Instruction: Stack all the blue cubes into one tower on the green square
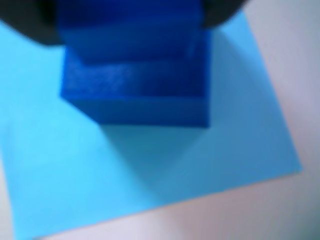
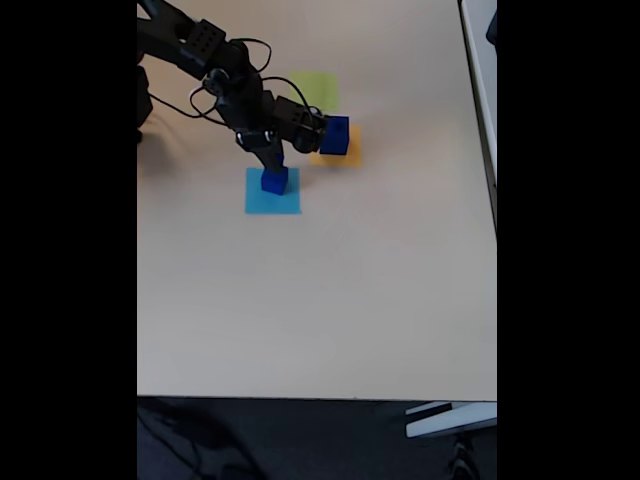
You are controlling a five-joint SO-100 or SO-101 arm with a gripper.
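On the light blue square [image 2: 272, 196]: two stacked blue cubes [image 1: 135, 95].
Gripper [image 2: 272, 170]: above them; grip unclear.
Two o'clock: large cube [image 2: 335, 135], orange-yellow square [image 2: 345, 154].
Twelve o'clock: green square [image 2: 315, 85].

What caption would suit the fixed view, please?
Gripper over a blue cube on the light blue square.

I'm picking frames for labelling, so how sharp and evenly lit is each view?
Wrist view: soft and out of focus; the blue cubes have smeared edges and throw a shadow on the light blue square. Fixed view: sharper but distant, black bars either side, the gripper small and dark.
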